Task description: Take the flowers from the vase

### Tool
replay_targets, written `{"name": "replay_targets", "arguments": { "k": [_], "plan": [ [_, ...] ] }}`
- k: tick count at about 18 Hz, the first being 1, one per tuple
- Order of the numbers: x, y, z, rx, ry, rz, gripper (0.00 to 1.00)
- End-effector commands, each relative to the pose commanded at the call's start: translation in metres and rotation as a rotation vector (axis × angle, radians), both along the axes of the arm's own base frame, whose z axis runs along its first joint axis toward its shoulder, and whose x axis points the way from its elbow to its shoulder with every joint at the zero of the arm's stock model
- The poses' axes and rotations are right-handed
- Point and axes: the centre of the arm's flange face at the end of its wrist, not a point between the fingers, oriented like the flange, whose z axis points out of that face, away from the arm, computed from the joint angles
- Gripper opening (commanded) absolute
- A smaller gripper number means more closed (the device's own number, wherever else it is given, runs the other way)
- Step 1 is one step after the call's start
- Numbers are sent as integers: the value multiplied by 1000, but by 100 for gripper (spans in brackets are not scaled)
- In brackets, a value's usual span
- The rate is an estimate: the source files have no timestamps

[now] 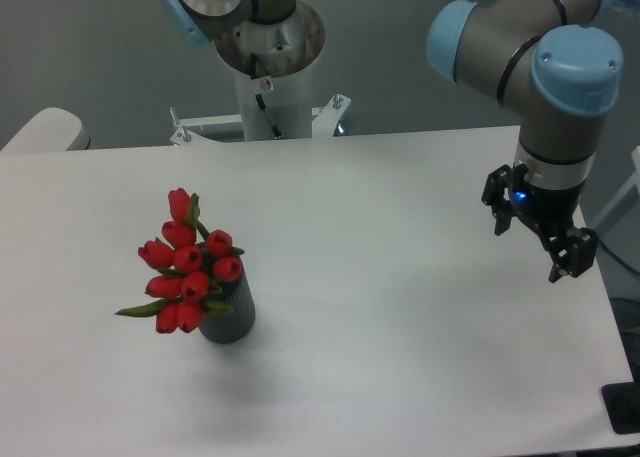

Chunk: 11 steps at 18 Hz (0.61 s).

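Red tulip flowers point(187, 262) lean from the dark grey ribbed vase point(230, 317); the black two-finger gripper point(540, 239) hangs spread, empty, well apart.

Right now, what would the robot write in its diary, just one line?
stage: before pickup | gripper: open, empty, far from flowers | flowers: in vase, leaning | table: holds vase

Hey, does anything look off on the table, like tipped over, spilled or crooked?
Nothing is spilled or tipped. The vase stands upright on the table, though the flowers lean out toward its left rather than standing straight. The tool hangs open far off to the right, touching nothing.
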Motion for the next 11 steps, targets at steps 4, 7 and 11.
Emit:
{"name": "replay_targets", "arguments": {
  "k": [4,7,11],
  "plan": [
    [1,1,-2,0,-3,-2,100],
    [6,4,-2,0,-7,-10,100],
    [19,9,0,1,-11,-24,100]
  ]
}}
